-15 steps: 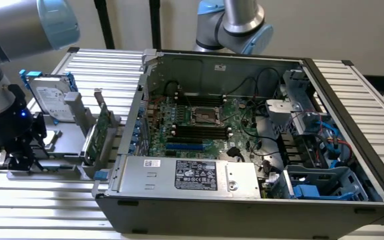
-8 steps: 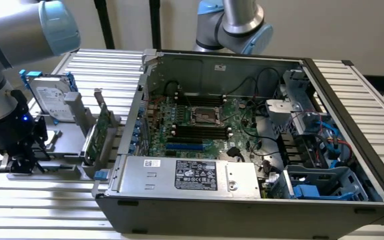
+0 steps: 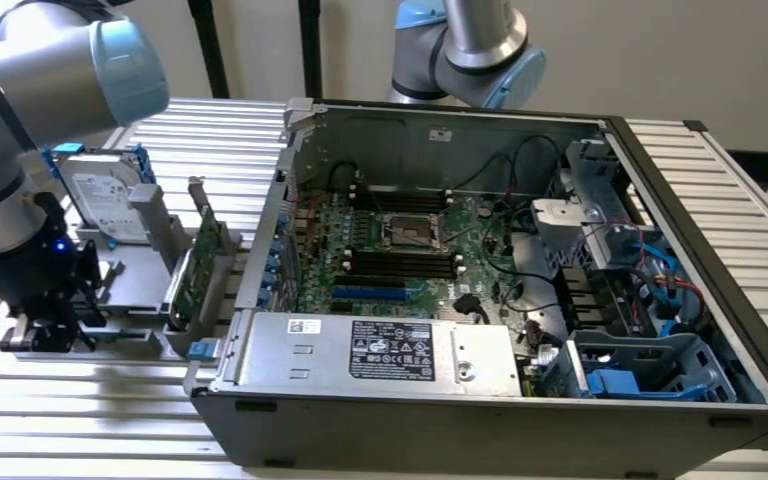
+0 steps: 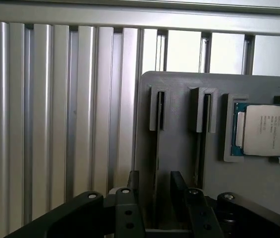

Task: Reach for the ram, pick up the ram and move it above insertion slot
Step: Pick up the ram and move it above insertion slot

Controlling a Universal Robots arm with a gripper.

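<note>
Claw (image 3: 48, 328) sits low over the grey holder (image 4: 179, 148), at 9 o'clock of the open computer case (image 3: 491, 420) in the exterior view. Fingers (image 4: 131, 183) are parted, straddling one holder slot, gripping nothing. Ram (image 4: 156, 153) shows only as a thin dark edge standing in that slot between the fingers; can't tell if they touch it. Processor chip (image 4: 262, 130) lies in a holder pocket nearby. Memory slots (image 3: 404, 265) are well apart, at 3 o'clock from the claw.
</note>
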